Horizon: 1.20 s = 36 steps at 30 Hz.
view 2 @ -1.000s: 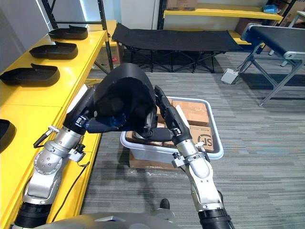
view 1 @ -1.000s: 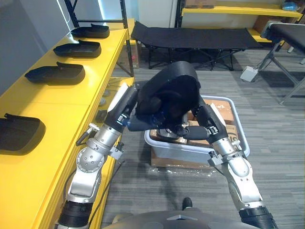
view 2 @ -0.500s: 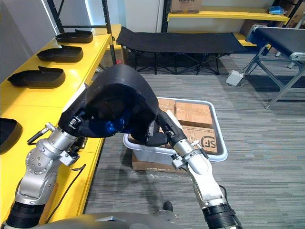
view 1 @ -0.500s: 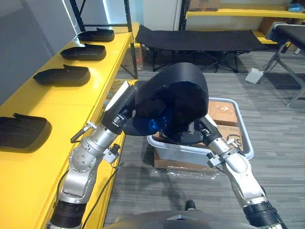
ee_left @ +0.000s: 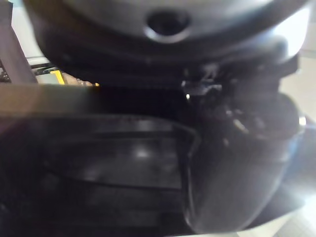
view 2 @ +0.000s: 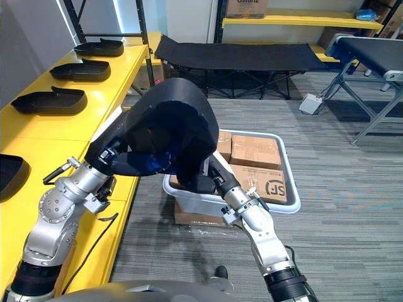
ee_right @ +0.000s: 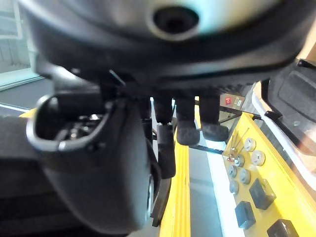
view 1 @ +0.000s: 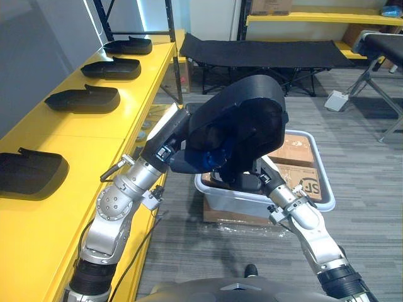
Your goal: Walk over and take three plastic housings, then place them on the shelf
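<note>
Carry step: black domed plastic housing (view 1: 245,123) aloft, right hand (view 1: 247,182) holding it with nearly closed fingers, left hand (view 1: 179,162) grip hidden, cannot tell; next, swing to 9 o'clock onto yellow shelf (view 1: 82,135).

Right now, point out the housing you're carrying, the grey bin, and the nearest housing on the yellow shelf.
carried housing (view 1: 252,116): left eye view, on its rounded outer shell.
grey bin (view 1: 236,202): left eye view, on its front wall.
nearest shelf housing (view 1: 28,175): left eye view, on its top surface.
</note>
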Tool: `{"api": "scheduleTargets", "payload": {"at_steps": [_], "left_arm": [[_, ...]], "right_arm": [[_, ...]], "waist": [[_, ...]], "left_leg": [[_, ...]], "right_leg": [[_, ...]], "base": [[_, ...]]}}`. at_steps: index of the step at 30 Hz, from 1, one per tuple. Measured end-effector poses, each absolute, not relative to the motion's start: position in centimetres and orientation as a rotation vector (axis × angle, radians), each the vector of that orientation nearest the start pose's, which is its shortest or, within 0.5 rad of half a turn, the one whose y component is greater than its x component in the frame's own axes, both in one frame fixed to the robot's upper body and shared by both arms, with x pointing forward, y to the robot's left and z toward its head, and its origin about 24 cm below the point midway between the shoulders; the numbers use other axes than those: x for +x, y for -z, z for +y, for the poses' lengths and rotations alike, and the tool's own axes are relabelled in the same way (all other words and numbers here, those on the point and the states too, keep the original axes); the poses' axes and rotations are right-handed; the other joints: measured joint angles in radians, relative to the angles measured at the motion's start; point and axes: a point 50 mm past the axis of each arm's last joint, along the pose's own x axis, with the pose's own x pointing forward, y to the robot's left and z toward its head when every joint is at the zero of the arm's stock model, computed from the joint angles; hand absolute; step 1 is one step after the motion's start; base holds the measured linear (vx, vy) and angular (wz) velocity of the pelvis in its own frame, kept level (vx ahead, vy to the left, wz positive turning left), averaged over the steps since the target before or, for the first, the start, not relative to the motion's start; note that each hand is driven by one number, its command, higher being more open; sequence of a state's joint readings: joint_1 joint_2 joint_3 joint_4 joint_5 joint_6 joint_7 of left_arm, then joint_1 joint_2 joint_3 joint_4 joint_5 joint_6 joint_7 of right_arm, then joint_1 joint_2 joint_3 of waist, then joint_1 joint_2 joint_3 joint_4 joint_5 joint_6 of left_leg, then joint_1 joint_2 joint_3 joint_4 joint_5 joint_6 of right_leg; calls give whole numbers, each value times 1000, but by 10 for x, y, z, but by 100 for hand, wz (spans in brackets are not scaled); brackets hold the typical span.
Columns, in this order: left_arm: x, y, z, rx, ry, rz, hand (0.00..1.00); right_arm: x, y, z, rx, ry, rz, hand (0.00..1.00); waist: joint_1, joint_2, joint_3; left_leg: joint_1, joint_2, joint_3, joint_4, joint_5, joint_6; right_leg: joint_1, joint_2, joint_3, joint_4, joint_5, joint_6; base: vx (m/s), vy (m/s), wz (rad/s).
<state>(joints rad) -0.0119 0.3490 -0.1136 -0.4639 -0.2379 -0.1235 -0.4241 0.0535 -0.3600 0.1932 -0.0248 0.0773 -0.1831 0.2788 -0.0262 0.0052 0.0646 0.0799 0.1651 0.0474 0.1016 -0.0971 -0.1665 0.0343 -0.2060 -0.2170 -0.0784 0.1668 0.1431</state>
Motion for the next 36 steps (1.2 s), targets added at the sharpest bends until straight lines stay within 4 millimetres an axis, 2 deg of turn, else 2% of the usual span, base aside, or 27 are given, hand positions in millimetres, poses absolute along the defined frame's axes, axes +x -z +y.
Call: {"api": "scheduleTargets", "payload": {"at_steps": [1, 8, 15, 36], "left_arm": [[220, -154, 134, 185, 663, -527, 0], [223, -139, 132, 170, 672, -445, 0], [224, -134, 133, 158, 654, -422, 0], [221, -130, 137, 109, 601, -417, 0]], "right_arm": [[233, -46, -156, -273, -487, -75, 100], [230, -41, -154, -409, -518, -58, 100], [230, -40, -153, -459, -490, -65, 100], [229, -44, -152, -457, -483, -113, 100]], "waist": [[0, 0, 0], [13, -1, -1], [22, -1, 0], [26, 0, 1]], "left_leg": [[0, 0, 0, 0, 0, 0], [-1, 0, 0, 0, 0, 0], [-1, 0, -1, 0, 0, 0], [-2, 0, -2, 0, 0, 0]], "right_leg": [[0, 0, 0, 0, 0, 0], [0, 0, 1, 0, 1, 1], [0, 0, 2, 0, 2, 2], [1, 1, 3, 0, 2, 3]], "base": [[0, 0, 0], [0, 0, 0], [0, 0, 0], [0, 0, 0]]}}
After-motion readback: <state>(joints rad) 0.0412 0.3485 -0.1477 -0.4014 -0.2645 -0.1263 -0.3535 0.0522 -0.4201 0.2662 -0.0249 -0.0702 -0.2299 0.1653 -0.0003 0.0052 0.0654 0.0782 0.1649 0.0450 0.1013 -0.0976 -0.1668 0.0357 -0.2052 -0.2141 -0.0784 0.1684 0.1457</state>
